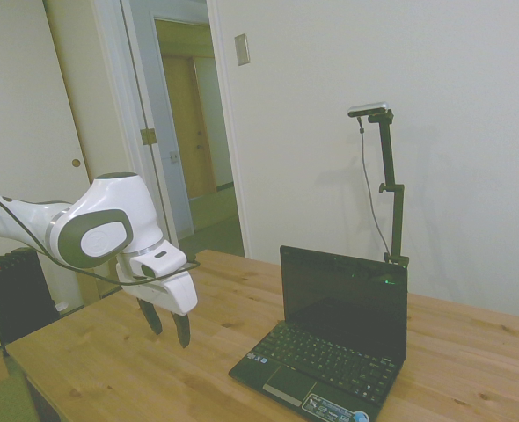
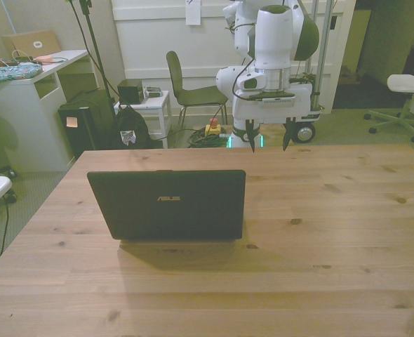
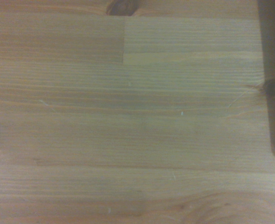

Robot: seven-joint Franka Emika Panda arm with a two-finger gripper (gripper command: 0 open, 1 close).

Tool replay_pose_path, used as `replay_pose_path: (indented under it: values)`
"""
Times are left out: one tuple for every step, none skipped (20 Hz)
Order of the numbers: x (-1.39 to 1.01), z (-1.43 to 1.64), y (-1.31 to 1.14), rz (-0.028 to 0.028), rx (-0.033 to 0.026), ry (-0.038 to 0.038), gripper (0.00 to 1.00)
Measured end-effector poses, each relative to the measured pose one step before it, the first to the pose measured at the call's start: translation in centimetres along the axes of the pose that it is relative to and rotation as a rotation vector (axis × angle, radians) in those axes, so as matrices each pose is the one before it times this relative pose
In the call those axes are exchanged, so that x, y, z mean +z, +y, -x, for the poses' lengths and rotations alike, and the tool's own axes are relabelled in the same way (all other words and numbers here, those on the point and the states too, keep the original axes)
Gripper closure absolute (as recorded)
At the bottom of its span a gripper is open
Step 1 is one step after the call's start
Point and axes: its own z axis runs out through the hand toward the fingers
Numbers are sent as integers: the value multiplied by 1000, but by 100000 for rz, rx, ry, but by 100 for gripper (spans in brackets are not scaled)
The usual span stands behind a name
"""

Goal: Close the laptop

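Gripper (image 2: 268, 137): fingers spread, holding nothing, hovering above the surface (image 2: 347, 232) | Laptop (image 2: 168, 204): open, lid upright, resting on the surface toward the front view's left, well apart from the gripper | Risk: pushing low on the lid may slide the laptop instead of folding it.

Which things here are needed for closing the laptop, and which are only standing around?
Needed:
laptop, open, lid upright
gripper, jaws open, above the table

Standing around:
green chair
white desk
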Motion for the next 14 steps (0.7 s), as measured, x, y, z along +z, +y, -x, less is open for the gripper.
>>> replay_pose_path:
  values:
    - [49,-16,-3,73,16,-93,0]
    - [29,-56,30,274,-111,116,0]
    - [-117,-236,0,441,49,815,0]
    - [-276,-428,-6,-43,497,890,0]
    - [-481,-739,-30,-127,475,1281,0]
    - [-491,-845,-12,-264,669,1168,0]
    - [-442,-936,-27,-271,798,1099,0]
    - [-537,-1041,-85,-493,950,1187,0]
    - [-546,-1100,-192,-339,679,1265,0]
    - [-507,-1080,-276,-250,539,1062,0]
    - [-586,-1101,-462,-530,467,1084,0]
    - [-496,-1020,-598,-377,432,762,0]
    - [-521,-958,-686,-334,863,487,0]
    - [-465,-950,-682,-283,783,394,0]
